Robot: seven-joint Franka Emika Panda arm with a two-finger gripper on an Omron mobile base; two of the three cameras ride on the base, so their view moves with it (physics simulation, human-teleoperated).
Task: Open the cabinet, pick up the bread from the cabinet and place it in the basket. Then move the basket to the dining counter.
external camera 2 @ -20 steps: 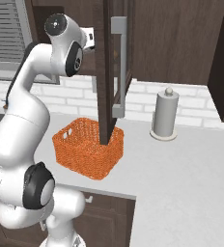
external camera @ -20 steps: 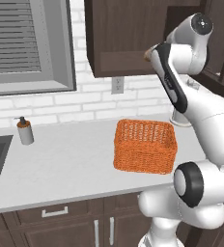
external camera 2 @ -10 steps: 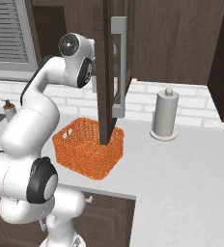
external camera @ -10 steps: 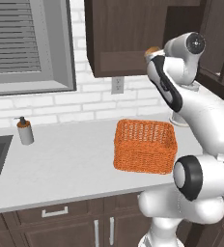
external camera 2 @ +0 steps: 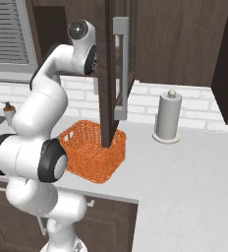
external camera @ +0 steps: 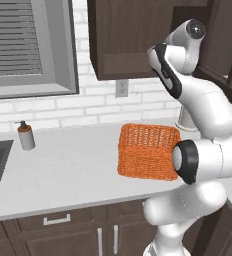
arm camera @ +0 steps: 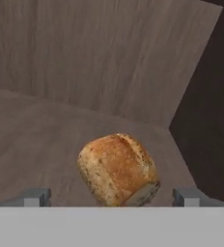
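We see our gripper (arm camera: 112, 198) wide open, a finger on each side of the bread (arm camera: 118, 170) inside the cabinet (arm camera: 85, 72).

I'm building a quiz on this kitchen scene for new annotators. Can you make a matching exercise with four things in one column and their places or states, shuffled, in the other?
Things:
1. golden-brown rounded bread
2. orange woven mesh basket
3. dark brown cabinet door with silver bar handle
4. end effector

Places or states:
A. swung open above the basket
B. on the wooden cabinet shelf
C. open, fingertips either side of the loaf
D. on the light grey worktop, with nothing in it

Pairs: 1-B, 2-D, 3-A, 4-C
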